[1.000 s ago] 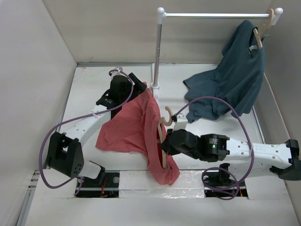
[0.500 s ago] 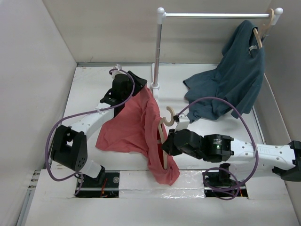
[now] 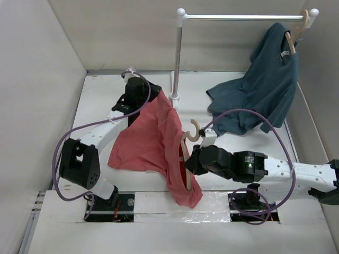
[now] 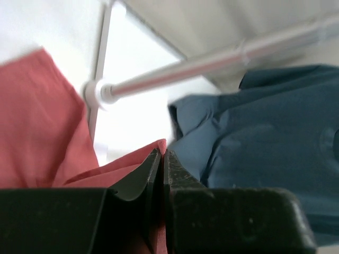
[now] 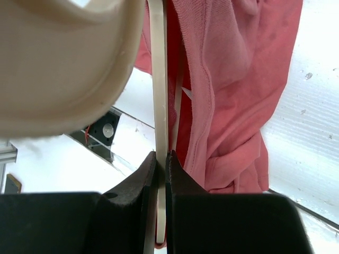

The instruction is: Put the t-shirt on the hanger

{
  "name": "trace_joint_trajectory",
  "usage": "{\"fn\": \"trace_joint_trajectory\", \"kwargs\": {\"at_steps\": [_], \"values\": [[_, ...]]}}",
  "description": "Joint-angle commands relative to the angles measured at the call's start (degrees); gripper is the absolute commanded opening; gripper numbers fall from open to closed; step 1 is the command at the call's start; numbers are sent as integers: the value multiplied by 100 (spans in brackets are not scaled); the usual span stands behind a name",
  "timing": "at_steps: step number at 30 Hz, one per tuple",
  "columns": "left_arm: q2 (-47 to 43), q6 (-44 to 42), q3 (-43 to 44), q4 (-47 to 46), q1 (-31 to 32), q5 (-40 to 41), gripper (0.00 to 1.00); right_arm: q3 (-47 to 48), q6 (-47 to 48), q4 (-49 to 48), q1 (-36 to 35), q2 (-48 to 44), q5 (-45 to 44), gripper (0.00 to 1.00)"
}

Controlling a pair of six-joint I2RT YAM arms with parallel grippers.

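Lifting one end of the t-shirt [image 3: 151, 143] off the table [image 3: 100, 106] looks like the left arm's job. The left gripper [image 4: 163, 159] is clenched on a fold of red cloth, jaws pressed together with the fabric pinched between them. From that high point near the far side the shirt hangs in a slanted sheet toward the near edge, where its lower part lies bunched between the two arm bases. Held up like this, the cloth forms a loose opening instead of a flat heap, which gives the hanger [image 3: 186, 159] somewhere to enter. The right gripper [image 5: 161, 159] grasps the hanger by its thin wooden edge, jaws tight on it, hook upward and clear of the fabric, body nearly upright. The lower arm of the hanger runs down into the red folds, with cloth touching it on the side away from the right arm. How far it sits inside the shirt cannot be told. My reading is that the threading is partly done: one shoulder seems engaged, the other not yet covered. Behind, a teal shirt [image 3: 265, 84] droops from a second hanger [image 3: 295, 33] on the rail [image 3: 243, 17], well apart from the work.
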State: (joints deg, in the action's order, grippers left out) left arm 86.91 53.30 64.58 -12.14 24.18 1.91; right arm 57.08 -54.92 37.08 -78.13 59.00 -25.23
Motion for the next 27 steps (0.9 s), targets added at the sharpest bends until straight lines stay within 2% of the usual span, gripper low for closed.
{"fn": "trace_joint_trajectory", "kwargs": {"at_steps": [1, 8, 14, 17, 21, 24, 27], "values": [[-69, -381, 547, 45, -300, 134, 0, -91, -63, 79, -62, -301, -122, 0], [-26, -680, 916, 387, -432, 187, 0, -469, -204, 300, -62, -592, -341, 0], [-139, -786, 951, 642, -493, 318, 0, -672, -81, -174, -62, -460, -851, 0], [-157, -830, 1057, 809, -616, 319, 0, -707, 121, -649, -62, -93, -931, 0], [-210, -997, 1119, 1047, -730, 397, 0, -217, 16, -124, -62, 147, -1088, 0], [-350, -1014, 987, 1021, -801, 407, 0, -14, 296, 106, -62, -474, -1064, 0], [-491, -1006, 925, 1012, -854, 398, 0, 951, 622, 562, 131, -776, -686, 0]]}}
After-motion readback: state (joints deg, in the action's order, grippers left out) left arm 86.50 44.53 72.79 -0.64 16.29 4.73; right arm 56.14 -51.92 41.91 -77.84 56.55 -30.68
